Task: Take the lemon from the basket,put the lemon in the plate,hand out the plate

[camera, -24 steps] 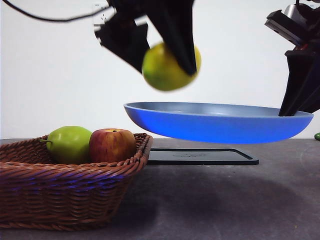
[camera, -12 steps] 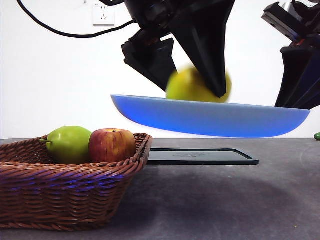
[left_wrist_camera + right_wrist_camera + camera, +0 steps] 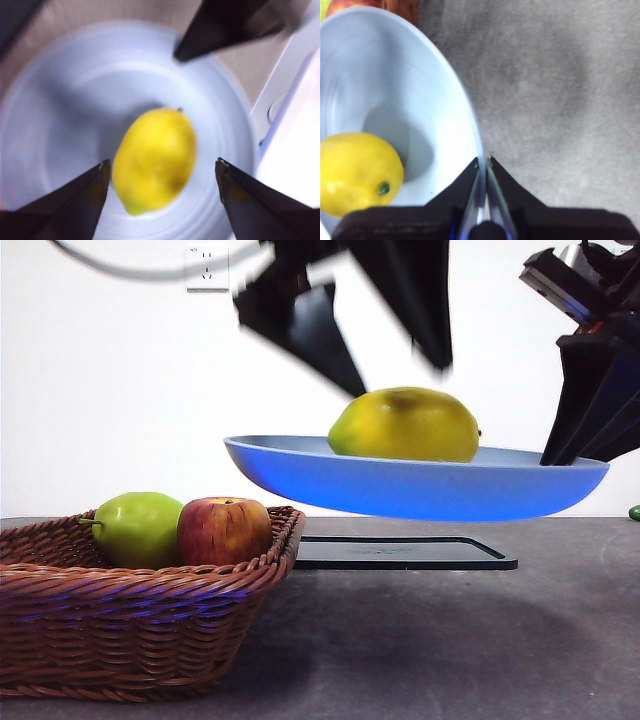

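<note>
The yellow lemon (image 3: 405,425) lies on its side in the grey-blue plate (image 3: 400,490), which hangs level in the air above the table. My left gripper (image 3: 395,365) is open and empty just above the lemon; in its wrist view its jaws (image 3: 162,164) stand on either side of the lemon (image 3: 155,157) without touching it. My right gripper (image 3: 560,455) is shut on the plate's right rim and holds it up; its wrist view shows the jaws (image 3: 483,162) pinching the rim of the plate (image 3: 395,85), with the lemon (image 3: 357,172) inside. The wicker basket (image 3: 150,620) stands at the front left.
A green pear-like fruit (image 3: 140,528) and a red-yellow apple (image 3: 225,530) lie in the basket. A flat black tray (image 3: 400,552) lies on the table under the plate. A small green thing (image 3: 634,512) shows at the right edge.
My left gripper brought the lemon down into the plate, let go of it and rose clear. The lemon now rests in the plate, which shifted slightly in the right gripper.
</note>
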`<action>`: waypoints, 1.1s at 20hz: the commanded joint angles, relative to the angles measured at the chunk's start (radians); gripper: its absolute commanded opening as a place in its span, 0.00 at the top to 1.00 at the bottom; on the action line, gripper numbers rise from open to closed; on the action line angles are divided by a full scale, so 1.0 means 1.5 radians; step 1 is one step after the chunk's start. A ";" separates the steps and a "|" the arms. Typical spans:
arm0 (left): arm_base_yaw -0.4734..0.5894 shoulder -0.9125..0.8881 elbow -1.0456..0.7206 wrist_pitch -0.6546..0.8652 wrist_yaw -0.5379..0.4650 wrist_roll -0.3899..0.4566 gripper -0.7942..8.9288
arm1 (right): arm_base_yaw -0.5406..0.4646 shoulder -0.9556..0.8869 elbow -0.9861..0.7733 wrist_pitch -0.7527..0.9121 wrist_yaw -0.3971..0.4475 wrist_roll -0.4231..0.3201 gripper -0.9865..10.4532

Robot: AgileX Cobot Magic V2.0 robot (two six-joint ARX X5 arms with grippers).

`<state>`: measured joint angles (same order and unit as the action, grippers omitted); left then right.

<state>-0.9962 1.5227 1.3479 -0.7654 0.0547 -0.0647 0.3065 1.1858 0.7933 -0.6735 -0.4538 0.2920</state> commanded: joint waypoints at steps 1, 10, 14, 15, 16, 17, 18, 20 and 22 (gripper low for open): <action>-0.003 -0.031 0.018 0.003 -0.002 -0.007 0.54 | -0.005 0.037 0.039 0.003 -0.007 0.003 0.91; 0.027 -0.182 0.018 -0.150 -0.072 -0.009 0.54 | -0.056 0.283 0.297 -0.037 0.007 -0.049 0.91; 0.028 -0.216 0.018 -0.172 -0.072 -0.014 0.54 | -0.092 0.407 0.433 -0.047 0.007 -0.048 0.91; 0.028 -0.217 0.018 -0.172 -0.072 -0.014 0.54 | -0.099 0.434 0.461 -0.047 0.007 -0.048 0.91; 0.028 -0.217 0.018 -0.174 -0.072 -0.014 0.54 | -0.106 0.466 0.494 -0.047 0.007 -0.047 0.91; 0.028 -0.217 0.018 -0.176 -0.072 -0.014 0.54 | -0.111 0.488 0.514 -0.045 0.007 -0.042 0.91; 0.028 -0.217 0.018 -0.173 -0.074 -0.014 0.54 | -0.114 0.519 0.543 -0.042 0.010 -0.037 0.91; 0.028 -0.217 0.018 -0.167 -0.077 -0.014 0.54 | -0.120 0.566 0.575 -0.023 0.013 -0.025 0.91; 0.028 -0.217 0.018 -0.162 -0.090 -0.016 0.54 | -0.121 0.604 0.582 0.023 0.012 -0.007 0.91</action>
<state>-0.9482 1.1873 1.3605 -1.0218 -0.0738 -0.0795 0.1246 2.0731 1.6398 -0.6502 -0.4267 0.2577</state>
